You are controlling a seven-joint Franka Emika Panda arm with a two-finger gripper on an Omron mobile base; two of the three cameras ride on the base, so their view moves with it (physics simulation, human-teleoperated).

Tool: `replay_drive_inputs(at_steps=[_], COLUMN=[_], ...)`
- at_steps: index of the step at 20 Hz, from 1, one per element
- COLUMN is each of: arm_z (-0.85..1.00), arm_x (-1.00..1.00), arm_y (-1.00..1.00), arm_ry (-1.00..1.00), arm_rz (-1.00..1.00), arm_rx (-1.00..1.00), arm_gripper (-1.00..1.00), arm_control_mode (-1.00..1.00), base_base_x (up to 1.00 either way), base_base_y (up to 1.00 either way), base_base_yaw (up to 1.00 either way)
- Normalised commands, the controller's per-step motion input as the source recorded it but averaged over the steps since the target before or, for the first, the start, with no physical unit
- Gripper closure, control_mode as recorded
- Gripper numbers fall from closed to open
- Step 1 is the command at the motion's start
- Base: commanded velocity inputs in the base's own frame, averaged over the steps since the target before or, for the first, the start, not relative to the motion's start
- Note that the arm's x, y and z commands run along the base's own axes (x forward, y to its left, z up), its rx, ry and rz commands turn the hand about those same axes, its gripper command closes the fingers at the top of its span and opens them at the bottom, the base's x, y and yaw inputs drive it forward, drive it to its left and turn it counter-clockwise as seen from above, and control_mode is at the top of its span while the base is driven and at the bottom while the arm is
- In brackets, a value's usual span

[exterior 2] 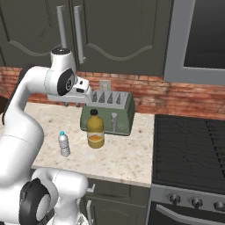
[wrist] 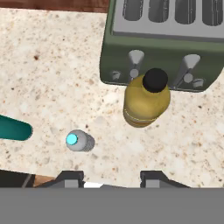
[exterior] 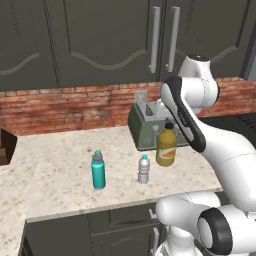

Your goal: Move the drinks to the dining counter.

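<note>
Three drinks stand upright on the beige speckled counter point(exterior: 55, 165) along the brick wall. The teal bottle point(exterior: 98, 171) point(wrist: 13, 130) with a grey cap is furthest left. To its right stands the small clear water bottle point(exterior: 144, 169) point(exterior 2: 64, 144) point(wrist: 79, 141) with a blue cap. The yellow-orange juice bottle point(exterior: 166, 145) point(exterior 2: 95, 129) point(wrist: 145, 103) with a black cap is right in front of the toaster. My gripper point(exterior 2: 72, 104) point(wrist: 111, 178) hangs high above the bottles, pointing down, open and holding nothing. The dining counter is out of view.
A green toaster point(exterior: 145, 122) point(exterior 2: 110, 112) point(wrist: 162, 39) sits against the brick wall behind the juice bottle. A black stove point(exterior 2: 189, 145) adjoins the counter on the right. Dark upper cabinets point(exterior: 100, 40) hang overhead. A brown object point(exterior: 5, 147) is at the far left.
</note>
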Motion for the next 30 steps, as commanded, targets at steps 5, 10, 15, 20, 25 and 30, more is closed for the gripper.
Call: replay_drive_inputs(at_steps=[5, 10, 15, 20, 25, 30], arm_z=[-0.04, -0.02, 0.00, 0.00, 0.00, -0.05], arm_x=[-0.06, -0.28, -0.35, -0.33, -0.26, -0.23], arm_y=[0.00, 0.02, 0.05, 0.13, 0.21, 0.24], arm_ry=[0.01, 0.00, -0.03, -0.02, 0.00, 0.00], arm_rz=[0.00, 0.00, 0.00, 0.01, 0.03, 0.02], arm_rx=[0.00, 0.00, 0.00, 0.00, 0.00, 0.00], arm_gripper=[-1.00, -1.00, -1.00, -1.00, -1.00, -1.00], arm_control_mode=[-1.00, -1.00, -1.00, -1.00, -1.00, -1.00], base_base_x=[0.00, 0.00, 0.00, 0.00, 0.00, 0.00], base_base_y=[0.00, 0.00, 0.00, 0.00, 0.00, 0.00], base_base_yaw=[0.00, 0.00, 0.00, 0.00, 0.00, 0.00])
